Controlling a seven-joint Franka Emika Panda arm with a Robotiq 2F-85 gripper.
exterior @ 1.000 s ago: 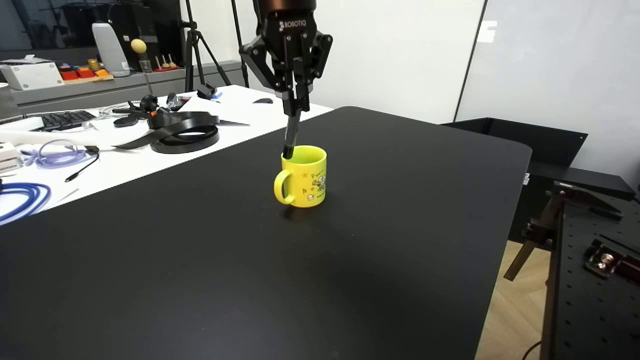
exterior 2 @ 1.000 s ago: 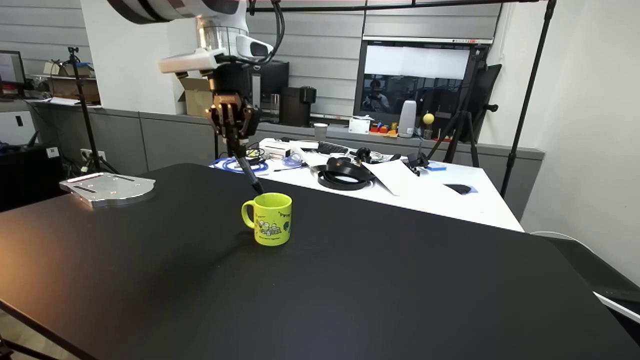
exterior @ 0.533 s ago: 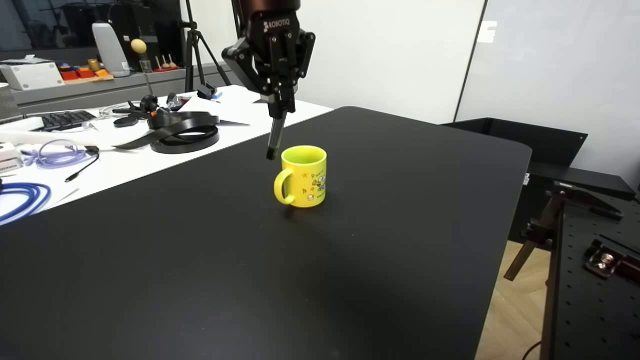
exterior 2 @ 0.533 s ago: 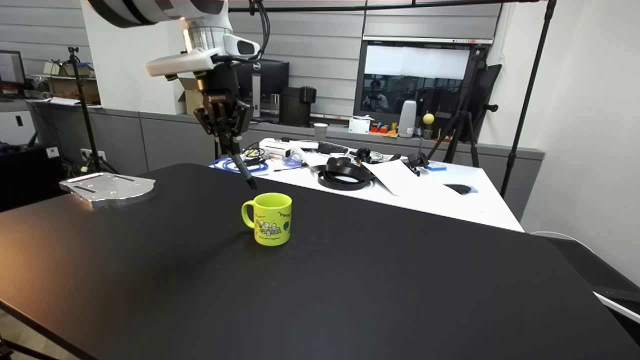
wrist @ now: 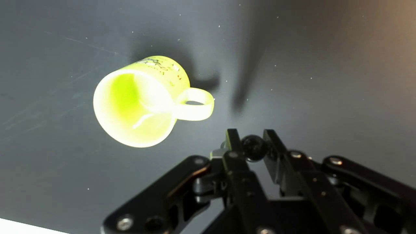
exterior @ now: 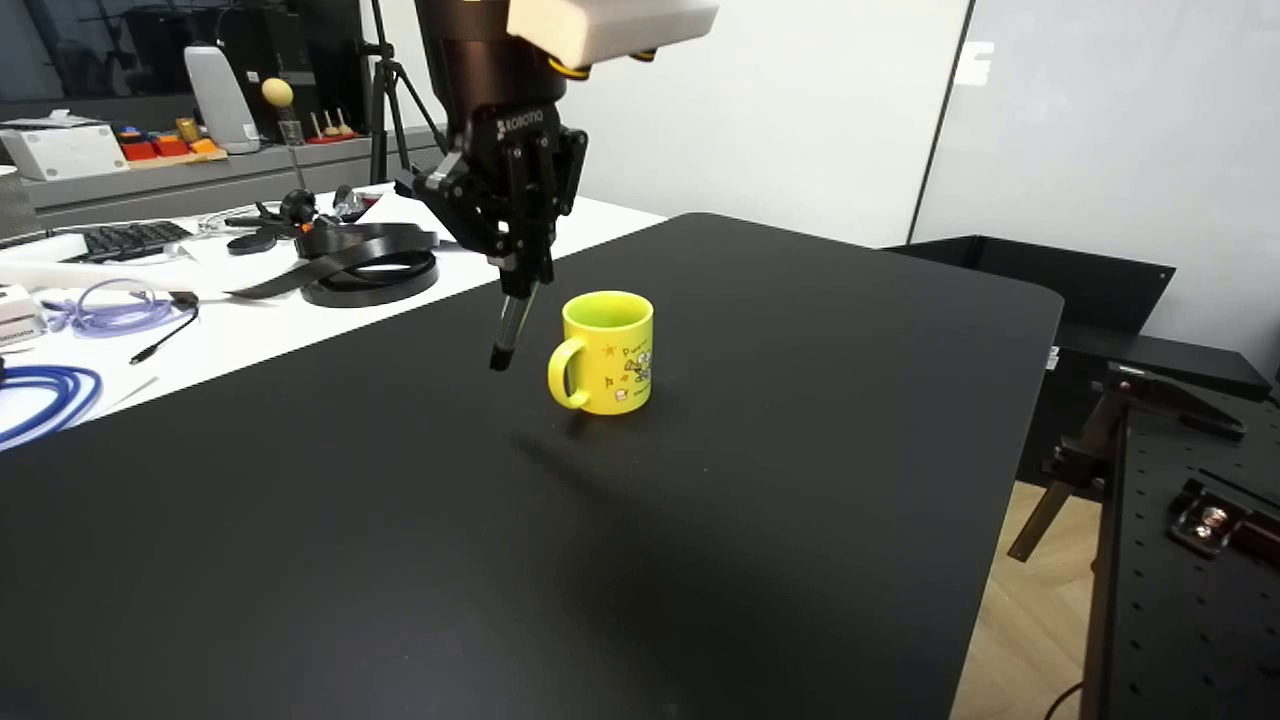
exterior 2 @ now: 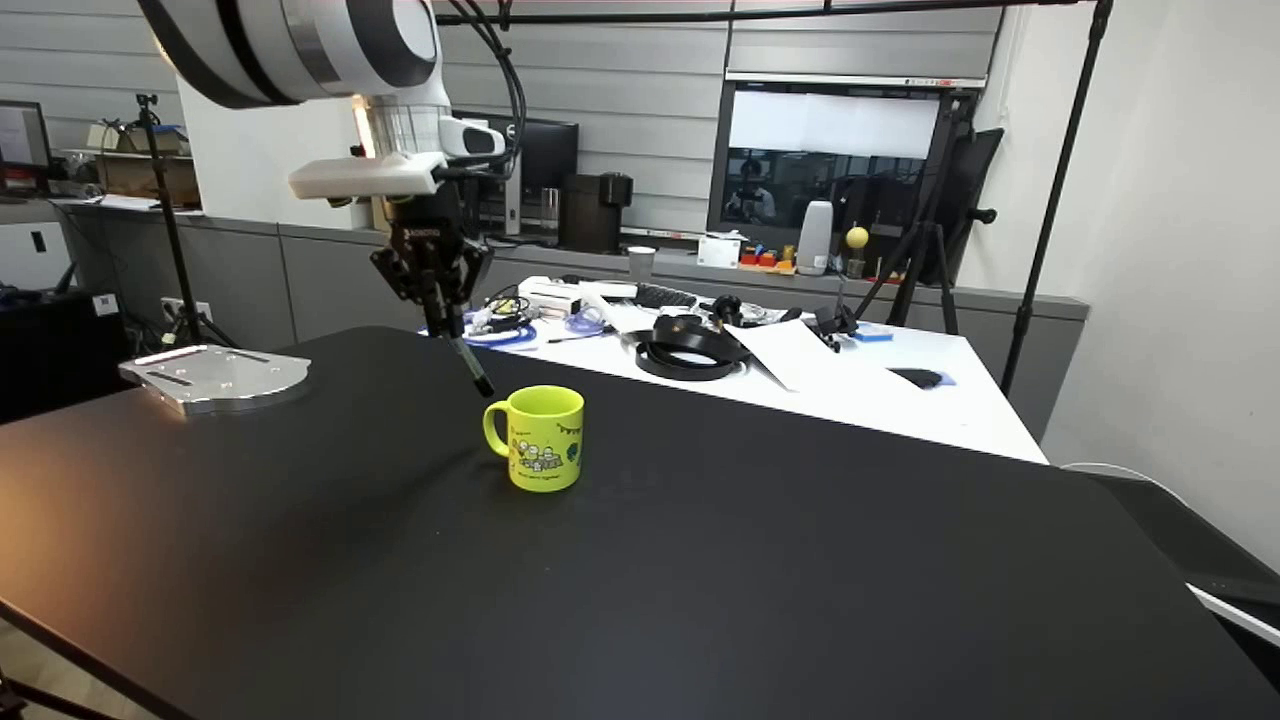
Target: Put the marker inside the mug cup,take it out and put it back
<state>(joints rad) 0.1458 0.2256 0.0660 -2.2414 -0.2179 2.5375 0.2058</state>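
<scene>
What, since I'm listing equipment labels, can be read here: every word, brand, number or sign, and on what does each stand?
"ROBOTIQ": on the black housing above the jaws.
Yellow mug: its print has lettering, too small to read.
White box at an exterior view's left edge: too blurred to read.
White label on the black cabinet: too small to read.
Nothing else can be read.

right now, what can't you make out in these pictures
In both exterior views:
Upper end of the marker: hidden by the gripper.
Floor of the mug cup: hidden by its wall.
Rest of the arm: cut off by the top edge.
In an exterior view:
Fine lettering: too small.
</scene>
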